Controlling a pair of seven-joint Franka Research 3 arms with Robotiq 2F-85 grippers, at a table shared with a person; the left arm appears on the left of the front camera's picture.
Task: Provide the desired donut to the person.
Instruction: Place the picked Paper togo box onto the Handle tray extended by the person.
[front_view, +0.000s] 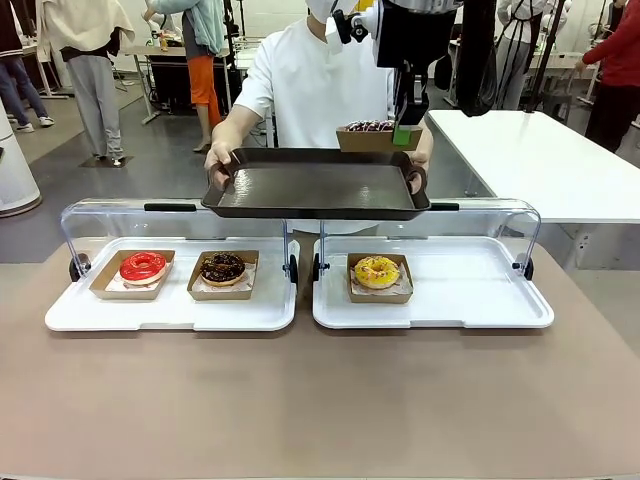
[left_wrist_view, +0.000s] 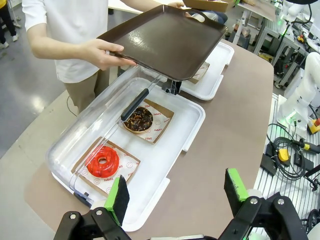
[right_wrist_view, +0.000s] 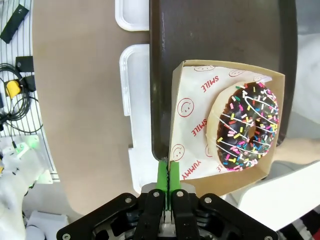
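The right end effector (right_wrist_view: 166, 172) pinches the rim of the paper box (right_wrist_view: 192, 125) carrying the sprinkled chocolate donut (right_wrist_view: 247, 127). It holds the box over the right end of the dark serving tray (front_view: 315, 187) that the person (front_view: 320, 80) holds out. Pick-up and carry look done; lowering and letting go are left. Whether the box touches the tray is hard to tell. The left end effector (left_wrist_view: 176, 185) hangs spread above the table (left_wrist_view: 225, 125).
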